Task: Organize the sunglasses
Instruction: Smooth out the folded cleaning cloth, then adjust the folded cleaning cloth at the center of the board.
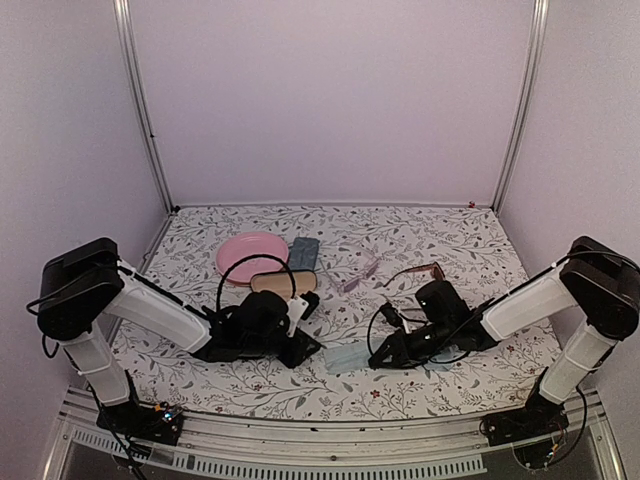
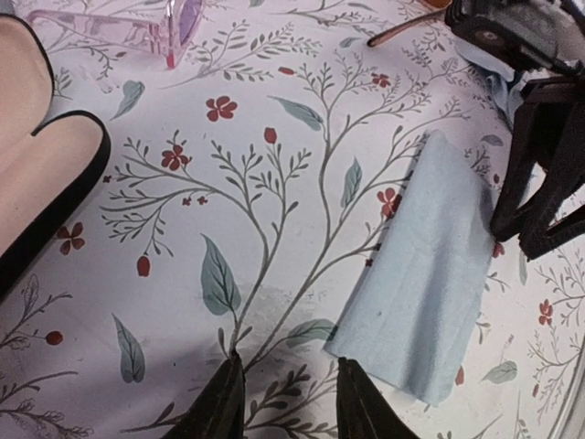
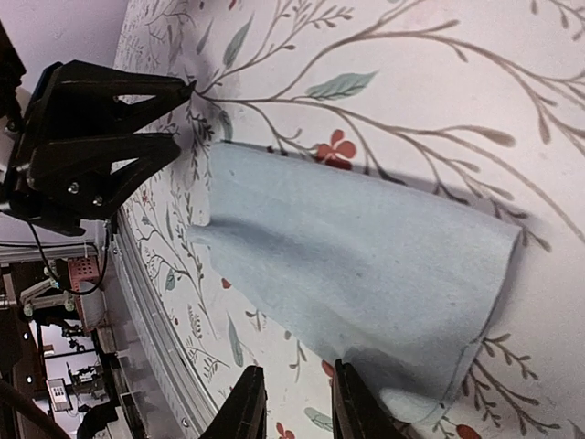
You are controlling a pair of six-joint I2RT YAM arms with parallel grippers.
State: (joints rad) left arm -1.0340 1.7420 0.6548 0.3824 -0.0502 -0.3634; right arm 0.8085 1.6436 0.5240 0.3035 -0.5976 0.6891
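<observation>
The pale pink sunglasses (image 1: 358, 272) and the reddish-brown sunglasses (image 1: 420, 272) lie side by side on the floral table, beyond both grippers. The left wrist view shows the pink pair (image 2: 137, 27) at the top and a brown temple (image 2: 402, 27). My left gripper (image 1: 312, 347) (image 2: 288, 402) is open low over the table with nothing between its fingers, just left of a light blue cloth (image 2: 420, 283). My right gripper (image 1: 375, 358) (image 3: 297, 407) stands open a little, bare table showing in its gap. Its right finger (image 3: 356, 407) rests at the cloth's (image 3: 366, 265) edge.
An open black oval case (image 1: 283, 283) (image 2: 37, 183) with a beige lining lies left of the pink pair. Behind it sit a pink plate (image 1: 250, 255) and a grey-blue case (image 1: 303, 253). The two grippers face each other across the cloth (image 1: 350, 358). The table's front rail (image 3: 155, 338) runs close by.
</observation>
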